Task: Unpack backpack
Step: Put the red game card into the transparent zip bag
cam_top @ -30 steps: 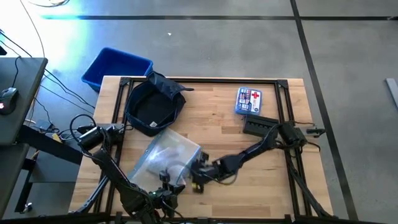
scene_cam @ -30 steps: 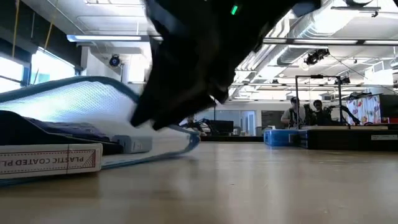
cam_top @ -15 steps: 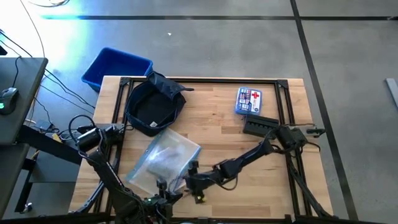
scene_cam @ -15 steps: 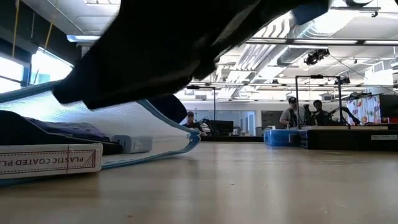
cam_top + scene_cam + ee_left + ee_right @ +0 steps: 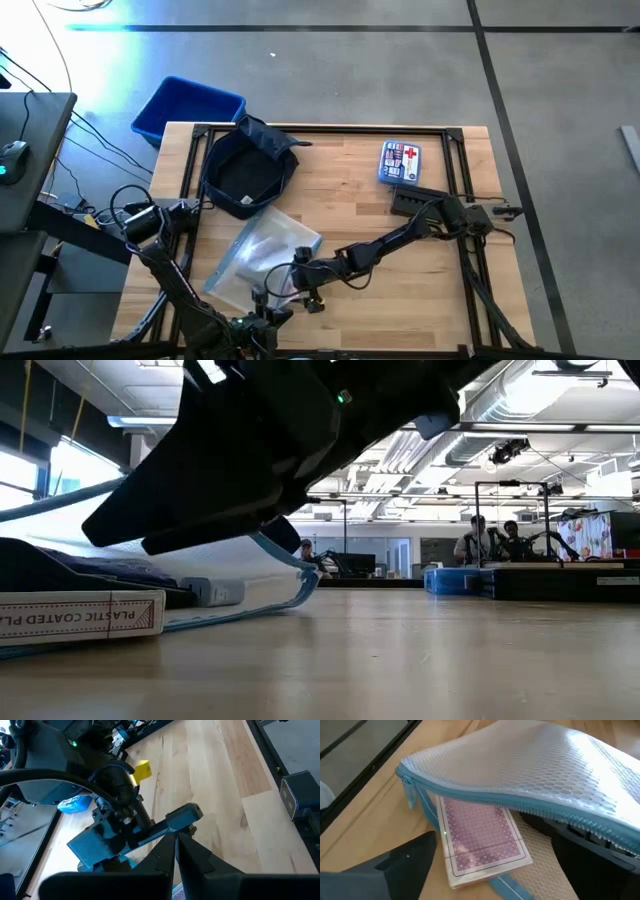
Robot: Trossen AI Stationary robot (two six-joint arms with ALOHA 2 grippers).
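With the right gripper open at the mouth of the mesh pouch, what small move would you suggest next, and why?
Probably ease the right gripper forward and close on the card deck. Its fingers stand open at the unzipped mesh pouch, and the deck lies half out of the opening, within apparent reach.

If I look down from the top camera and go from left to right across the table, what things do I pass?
Backpack → clear pouch → first aid box
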